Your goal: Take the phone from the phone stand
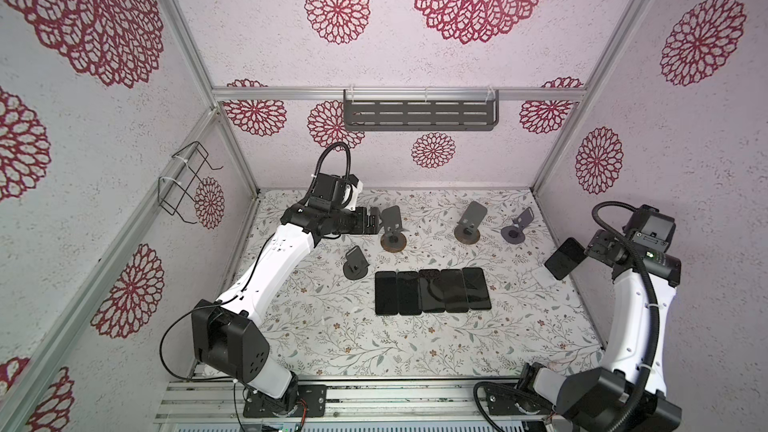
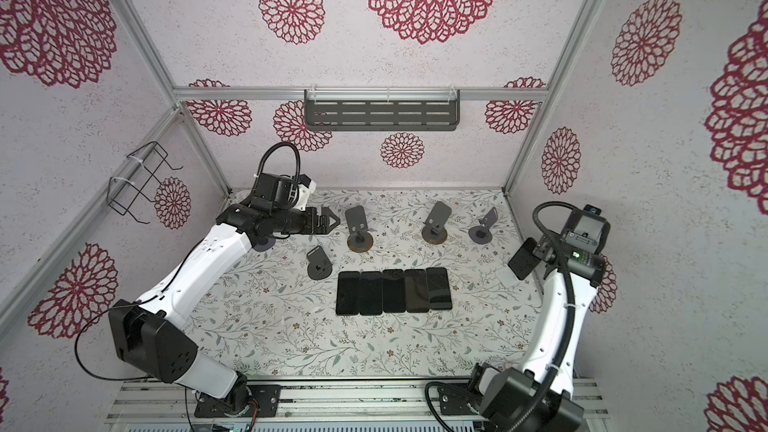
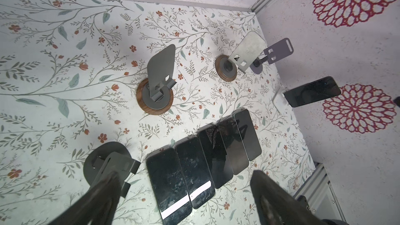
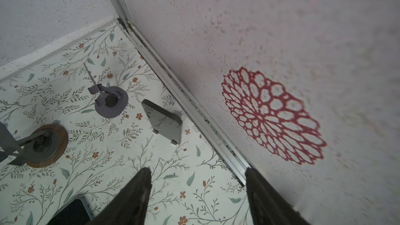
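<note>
The right gripper (image 4: 198,169) has its fingers spread wide, with nothing between them. The phone (image 1: 565,258) rests tilted just beside it, on the table's middle side, on the white phone stand (image 4: 164,124). The left gripper (image 3: 185,173), spread wide too, is far away.

My table (image 1: 415,347) has a pale cover printed with twigs and small flowers. In its middle the five dark phones (image 1: 432,290) lie flat in one row, side by side, with edges touching. Just left of the row stands the small dark stand (image 1: 356,264). Behind the row are the left wooden-base stand (image 1: 392,231), the right wooden-base stand (image 1: 468,224) and, beside that one, the violet-grey stand (image 1: 517,228). The white stand (image 4: 164,122) sits close to the right wall.
</note>
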Tool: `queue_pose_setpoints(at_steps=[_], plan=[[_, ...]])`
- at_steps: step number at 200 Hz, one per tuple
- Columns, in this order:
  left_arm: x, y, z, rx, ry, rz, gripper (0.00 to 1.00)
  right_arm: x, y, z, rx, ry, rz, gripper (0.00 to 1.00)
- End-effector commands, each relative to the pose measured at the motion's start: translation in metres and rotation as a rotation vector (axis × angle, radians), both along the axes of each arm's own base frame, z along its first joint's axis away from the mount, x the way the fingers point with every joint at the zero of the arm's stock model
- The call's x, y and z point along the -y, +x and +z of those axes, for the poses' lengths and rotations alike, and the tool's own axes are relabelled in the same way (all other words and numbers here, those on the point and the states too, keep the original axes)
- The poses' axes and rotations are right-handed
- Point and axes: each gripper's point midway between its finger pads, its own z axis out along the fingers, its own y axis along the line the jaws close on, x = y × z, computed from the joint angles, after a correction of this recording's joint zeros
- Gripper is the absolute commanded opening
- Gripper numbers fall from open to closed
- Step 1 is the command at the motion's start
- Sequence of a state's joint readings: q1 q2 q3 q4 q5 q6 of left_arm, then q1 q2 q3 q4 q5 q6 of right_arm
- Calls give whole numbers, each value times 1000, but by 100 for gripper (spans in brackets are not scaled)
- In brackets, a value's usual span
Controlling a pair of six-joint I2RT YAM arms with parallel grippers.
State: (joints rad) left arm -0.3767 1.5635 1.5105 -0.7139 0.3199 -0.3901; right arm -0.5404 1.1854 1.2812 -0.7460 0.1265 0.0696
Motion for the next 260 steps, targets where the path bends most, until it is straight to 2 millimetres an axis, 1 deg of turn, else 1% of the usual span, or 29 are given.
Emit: queue_pose_setpoints(at_steps=[1, 35, 68, 105, 141, 161, 184, 224, 260], plan=[[6, -2, 8, 24, -41, -41, 97, 9, 19, -3, 57, 38, 73, 73], [5, 0, 10, 25, -40, -33, 97, 8, 48, -17, 109, 144, 189, 72], [6, 6, 7, 9, -36, -23, 98, 3, 66, -31, 121, 205, 268, 71], [8, 11, 1, -11, -46, -11, 97, 8, 73, -49, 88, 227, 294, 70], [11, 15, -2, -23, -53, -9, 97, 13, 83, -60, 91, 248, 317, 69], [12, 16, -4, -29, -55, -9, 97, 10, 86, -63, 98, 271, 329, 69], [12, 16, -6, -27, -55, -9, 98, 8, 85, -67, 95, 286, 330, 68], [13, 17, -9, -31, -56, -12, 97, 7, 91, -74, 107, 321, 334, 61], [14, 17, -8, -24, -69, -11, 97, 8, 95, -84, 99, 341, 332, 58]])
